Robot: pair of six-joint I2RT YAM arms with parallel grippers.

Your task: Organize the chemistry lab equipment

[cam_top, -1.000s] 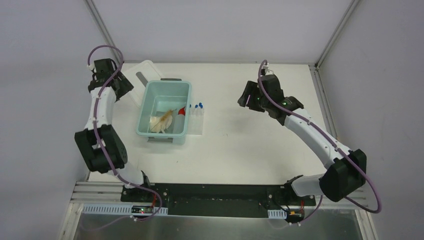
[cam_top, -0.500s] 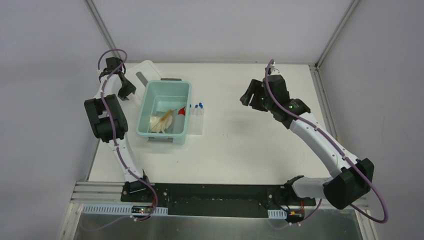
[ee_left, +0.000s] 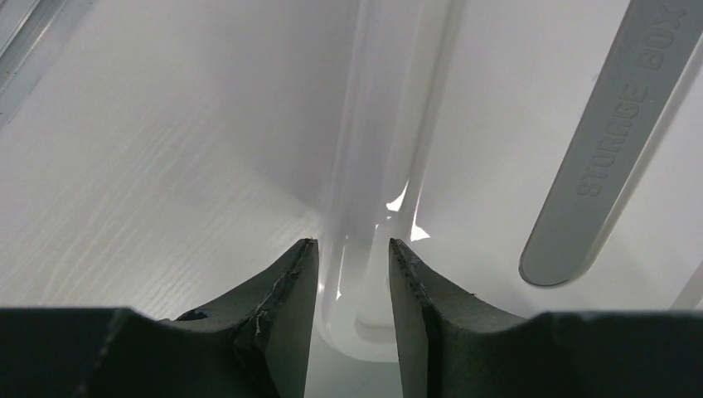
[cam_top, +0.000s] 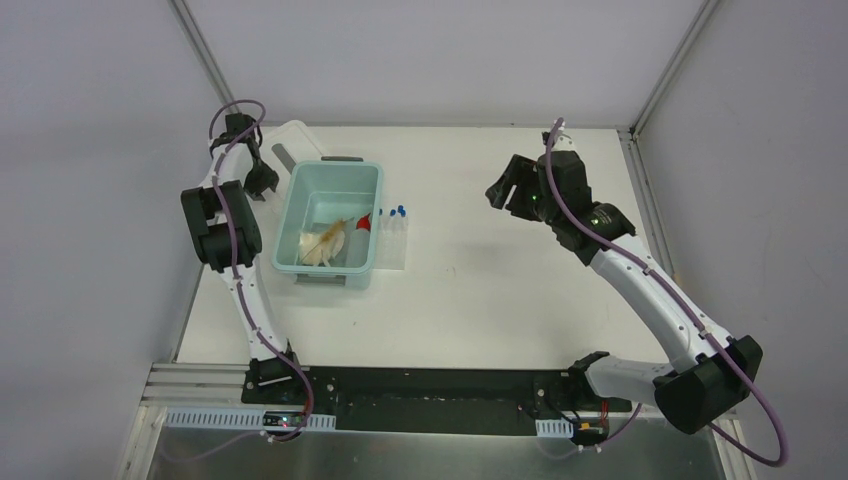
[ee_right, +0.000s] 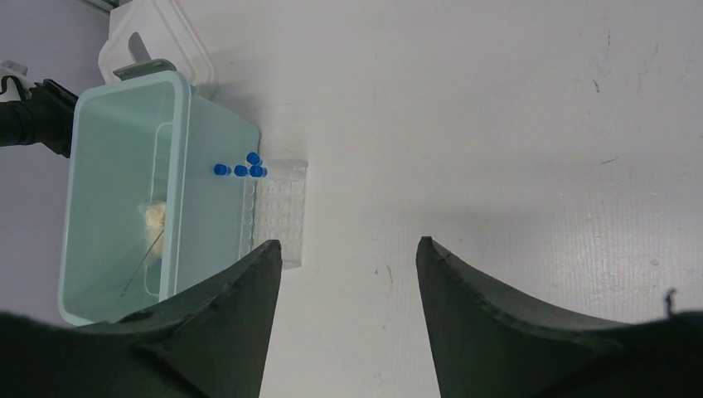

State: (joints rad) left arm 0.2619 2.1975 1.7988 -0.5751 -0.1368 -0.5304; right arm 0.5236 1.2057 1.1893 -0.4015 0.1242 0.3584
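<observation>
My left gripper [cam_top: 258,186] is at the back left, its jaws [ee_left: 348,242] closing over the raised rim of the white lid [ee_left: 497,99], which lies flat beside the teal bin [cam_top: 378,190]. Inside the bin lie a white squeeze bottle with a red spout [cam_top: 363,224] and pale wooden-handled tools [cam_top: 320,246]. The clear tube rack [cam_top: 393,243] stands against the bin's right wall and carries blue-capped tubes [cam_top: 398,212]. My right gripper [cam_top: 503,190] hovers open over bare table [ee_right: 346,243], right of the rack [ee_right: 282,207] and tubes [ee_right: 240,169].
The lid [cam_top: 290,135] has a grey handle [ee_left: 609,141] marked STORAGE BOX. The bin's rim [ee_right: 178,116] sits close to the lid. Metal frame posts stand at the table's back corners. White table stretches between the rack and my right arm.
My left arm has swung in over the lid and its jaws have narrowed around the lid's rim. My right gripper has drifted slightly right and back, still open.
</observation>
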